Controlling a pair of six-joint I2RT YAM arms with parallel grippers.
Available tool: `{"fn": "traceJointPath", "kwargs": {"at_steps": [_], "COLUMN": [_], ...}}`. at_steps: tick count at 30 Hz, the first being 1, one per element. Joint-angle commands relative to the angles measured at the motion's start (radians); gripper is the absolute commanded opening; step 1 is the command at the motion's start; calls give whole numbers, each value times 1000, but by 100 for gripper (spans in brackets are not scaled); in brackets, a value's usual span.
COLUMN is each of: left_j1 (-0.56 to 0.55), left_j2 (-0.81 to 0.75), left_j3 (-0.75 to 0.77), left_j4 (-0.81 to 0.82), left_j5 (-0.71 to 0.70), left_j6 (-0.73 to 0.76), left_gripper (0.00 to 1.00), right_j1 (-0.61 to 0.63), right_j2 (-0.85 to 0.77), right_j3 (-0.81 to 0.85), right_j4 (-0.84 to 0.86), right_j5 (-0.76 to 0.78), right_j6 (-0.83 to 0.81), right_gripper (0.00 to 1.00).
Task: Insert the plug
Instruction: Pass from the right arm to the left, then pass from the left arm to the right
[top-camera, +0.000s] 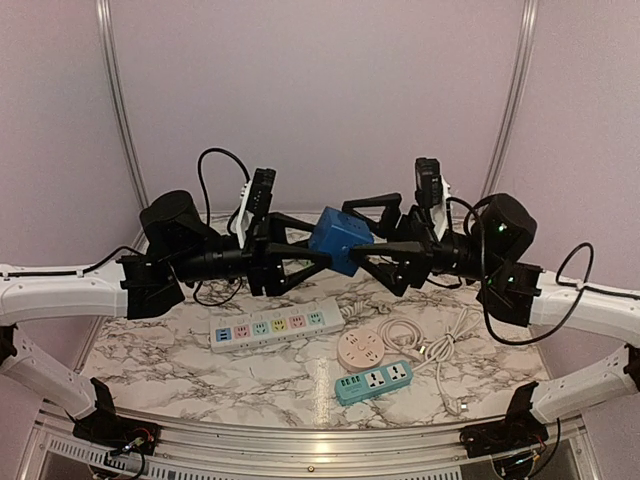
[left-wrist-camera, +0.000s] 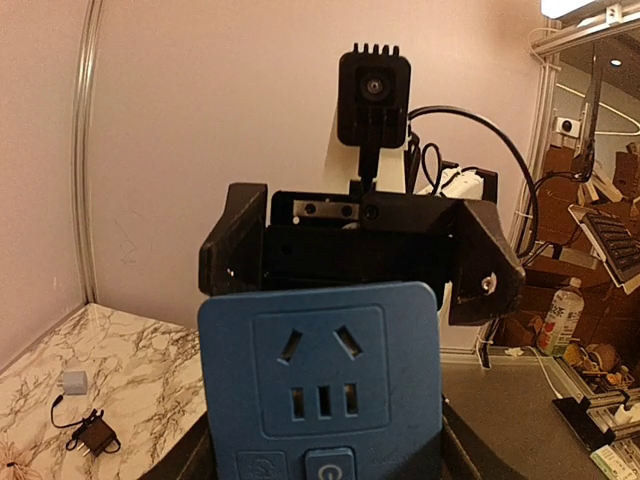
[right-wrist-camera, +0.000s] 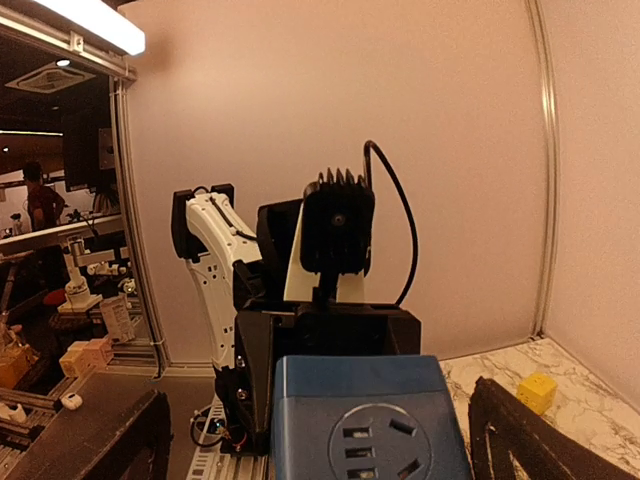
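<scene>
Two arms meet in mid-air over the marble table (top-camera: 150, 370), with the blue cube socket (top-camera: 338, 240) hanging between them. The left pincer (top-camera: 318, 243) looks clamped on its left side, and the right pincer (top-camera: 350, 232) has its fingers spread wide around the other side, not touching. Feels like we're at the socket-positioning step, no plugging yet. The white cable (top-camera: 425, 335) lies coiled on the table's right beside the teal strip (top-camera: 373, 382), plug too small to pick out, and next the right arm probably stays up by the cube and closes on it, then the left one lets go.
</scene>
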Motion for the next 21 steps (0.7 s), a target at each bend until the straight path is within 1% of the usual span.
{"fn": "traceJointPath", "kwargs": {"at_steps": [1, 3, 6, 10, 13, 17, 21], "left_j1": [3, 3, 2, 2, 1, 1, -1], "left_j2": [-107, -135, -143, -112, -92, -77, -57], "left_j3": [45, 64, 123, 235, 299, 355, 394], "left_j4": [-329, -451, -650, -883, -1008, -1126, -1208], "left_j5": [-78, -106, -118, -123, -134, -156, -174], "left_j6": [143, 186, 272, 364, 411, 456, 483], "left_gripper": [0, 0, 0, 0, 0, 0, 0], "right_j1": [6, 6, 6, 7, 10, 20, 38], "right_j2": [-73, -69, -26, 60, 106, 163, 235], "right_j3": [209, 277, 357, 461, 524, 586, 663], "right_j4": [-602, -809, -974, -1160, -1254, -1323, -1379], "right_j5": [-19, -21, -32, -15, 5, -26, -26], "right_j6": [-354, -437, -514, -620, -692, -743, -777], "right_gripper": [99, 99, 98, 98, 99, 99, 99]}}
